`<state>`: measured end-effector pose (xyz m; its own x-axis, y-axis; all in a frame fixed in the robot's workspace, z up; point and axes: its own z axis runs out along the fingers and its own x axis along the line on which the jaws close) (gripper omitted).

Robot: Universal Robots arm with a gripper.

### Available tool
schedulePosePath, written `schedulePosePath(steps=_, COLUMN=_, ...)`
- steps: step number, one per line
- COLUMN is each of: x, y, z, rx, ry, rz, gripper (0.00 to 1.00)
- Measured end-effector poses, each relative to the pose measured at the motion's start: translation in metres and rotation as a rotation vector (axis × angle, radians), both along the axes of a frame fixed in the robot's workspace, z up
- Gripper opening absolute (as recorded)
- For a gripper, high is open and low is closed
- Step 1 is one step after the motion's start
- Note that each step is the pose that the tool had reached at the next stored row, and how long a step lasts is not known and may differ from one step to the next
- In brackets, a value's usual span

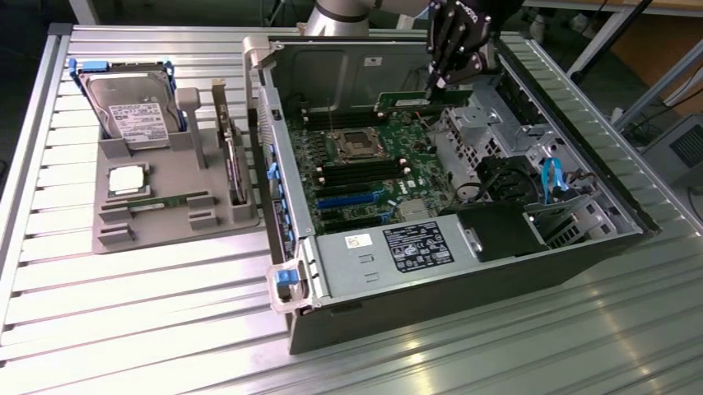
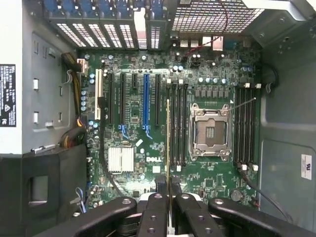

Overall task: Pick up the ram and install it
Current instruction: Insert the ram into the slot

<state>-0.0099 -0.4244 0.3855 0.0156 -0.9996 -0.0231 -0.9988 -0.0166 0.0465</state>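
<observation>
Workshop or lab, slatted aluminium bench point(image 1: 165, 296), opened computer case point(image 1: 462, 284), parts tray point(image 1: 165, 229)

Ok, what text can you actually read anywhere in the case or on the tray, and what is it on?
"DELL": on the motherboard, wrist view.
Power supply label: blurred, unreadable.
Hard drive label: unreadable.
White sticker inside the case: too small to read.
Ram held in the gripper: nothing readable on it.
</observation>
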Motion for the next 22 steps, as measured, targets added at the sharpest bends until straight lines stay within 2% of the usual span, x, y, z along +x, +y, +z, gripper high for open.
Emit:
schedulePosePath(steps=3, x=-0.006, y=0.0, z=-0.0097, rx=-0.0018, ry=0.0, rz=-0.017, gripper=0.13)
schedulePosePath(steps=5, x=-0.012, y=0.0, z=-0.02, rx=-0.0069, ry=-0.0001, rz=-0.032, gripper=0.13)
schedulePosePath(steps=8, x=-0.015, y=0.0, z=-0.0259, rx=-0.0104, ry=-0.0001, rz=-0.041, gripper=0.13)
schedulePosePath(steps=22, x=-0.02, y=0.0012, z=-0.0548, rx=-0.011, ry=-0.0001, rz=-0.054, gripper=0.13)
